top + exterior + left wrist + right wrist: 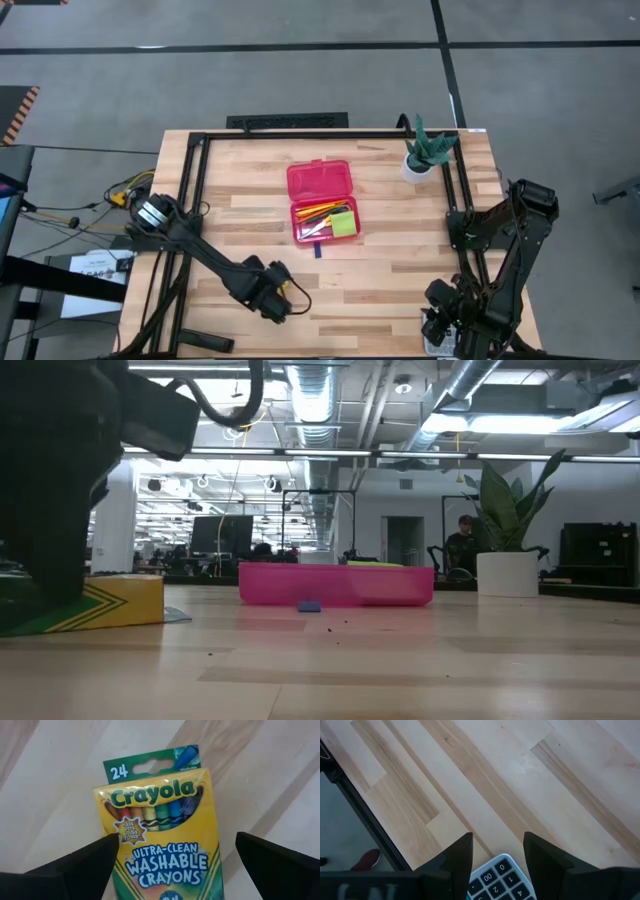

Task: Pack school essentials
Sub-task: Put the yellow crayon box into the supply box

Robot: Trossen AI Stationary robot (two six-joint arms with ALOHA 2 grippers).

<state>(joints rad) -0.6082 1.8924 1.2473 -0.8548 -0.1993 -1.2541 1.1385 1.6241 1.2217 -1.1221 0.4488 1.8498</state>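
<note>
The yellow-green crayon box (162, 820) lies flat on the table near its near left part (115, 603). My left gripper (177, 842) is open above it (274, 300), one finger on each long side. An open pink case (320, 200) sits mid-table; its tray holds orange pencils (315, 213) and a lime sticky-note pad (343, 224). A tiny blue eraser (317, 250) lies on the table just near of the case. My right gripper (498, 842) is open over the grey calculator (502, 877) at the near right corner (440, 322). Scissors are visible in the tray. My left gripper comes at the crayon box from above, its fingers along the box's two long sides. One finger (100, 855) stands right at the box's edge (119, 870); I cannot tell whether it touches. The other finger stands clear of the box.
A green plant in a white pot (425, 155) stands at the far right corner. A black frame (195, 190) runs along the table's left, far and right sides. Bare wood lies between the case and both grippers.
</note>
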